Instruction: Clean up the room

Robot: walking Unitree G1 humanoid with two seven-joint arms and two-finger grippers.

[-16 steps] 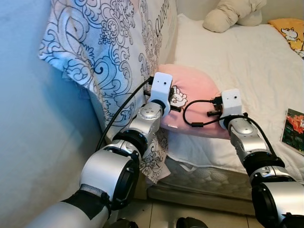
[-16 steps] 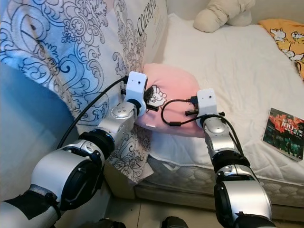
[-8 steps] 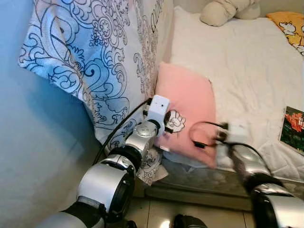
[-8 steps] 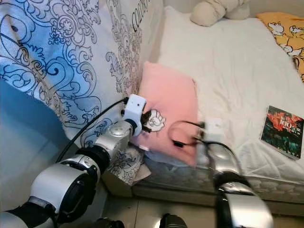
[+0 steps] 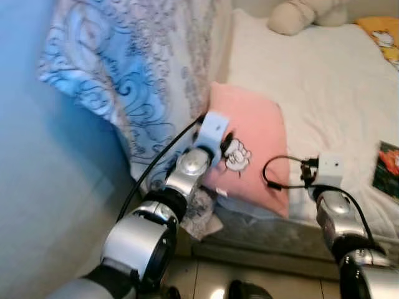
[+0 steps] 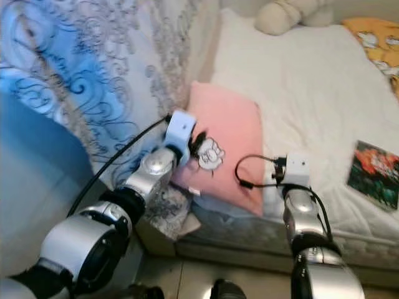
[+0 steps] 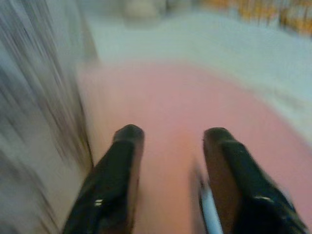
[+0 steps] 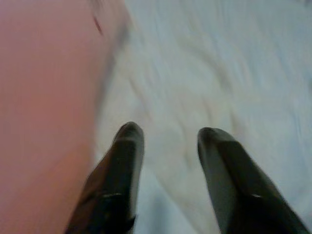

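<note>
2 parted claws, right claw point(image 8: 165, 141) now off pink pillow point(image 5: 252, 146).

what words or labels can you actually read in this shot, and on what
None can be read.
Patterned quilt: any lettering is blurred out.
Book on the white bed sheet: cover print too blurred.
Pink pillow: a cartoon patch, no legible words.
</note>
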